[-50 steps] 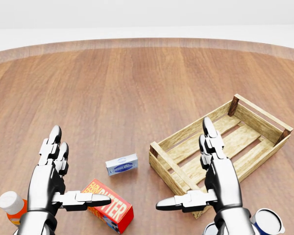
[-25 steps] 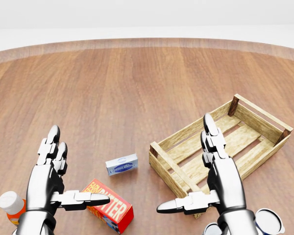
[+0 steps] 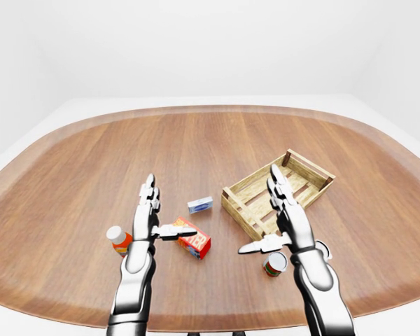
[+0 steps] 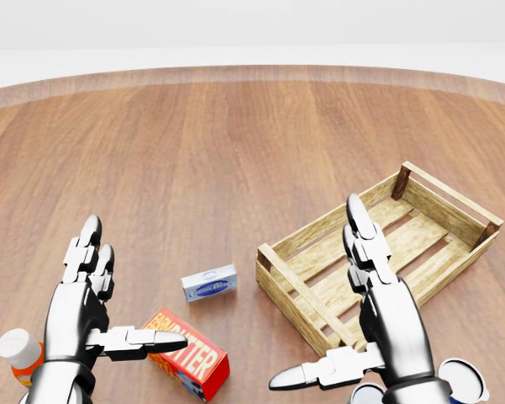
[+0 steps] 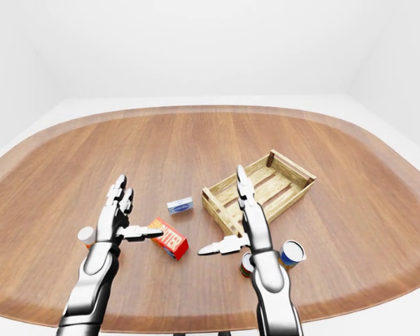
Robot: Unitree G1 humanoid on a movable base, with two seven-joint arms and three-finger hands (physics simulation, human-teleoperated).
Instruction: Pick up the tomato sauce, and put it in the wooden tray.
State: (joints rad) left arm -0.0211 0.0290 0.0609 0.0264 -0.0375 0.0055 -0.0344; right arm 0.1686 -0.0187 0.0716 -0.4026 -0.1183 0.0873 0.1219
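Note:
A small can with a red and green label, which I take for the tomato sauce (image 3: 274, 264), stands upright on the table just below my right thumb in the left-eye view. In the head view my right hand (image 4: 320, 296) is open, fingers straight, thumb out to the left, and it hovers over the near left corner of the wooden tray (image 4: 450, 209). The tray holds nothing. At the left of that view my left hand (image 4: 128, 293) is open too, held above the red butter box (image 4: 194, 358).
A blue-labelled can (image 5: 292, 253) stands right of my right forearm. A small blue and white box (image 4: 209, 284) lies between the hands. An orange bottle with a white cap (image 4: 18, 352) stands by my left wrist. The round table's edge (image 3: 49, 308) runs close below.
My right hand has slid toward the bottom of the head view, thumb lower than before and the can more covered. The left hand has barely moved and stays open.

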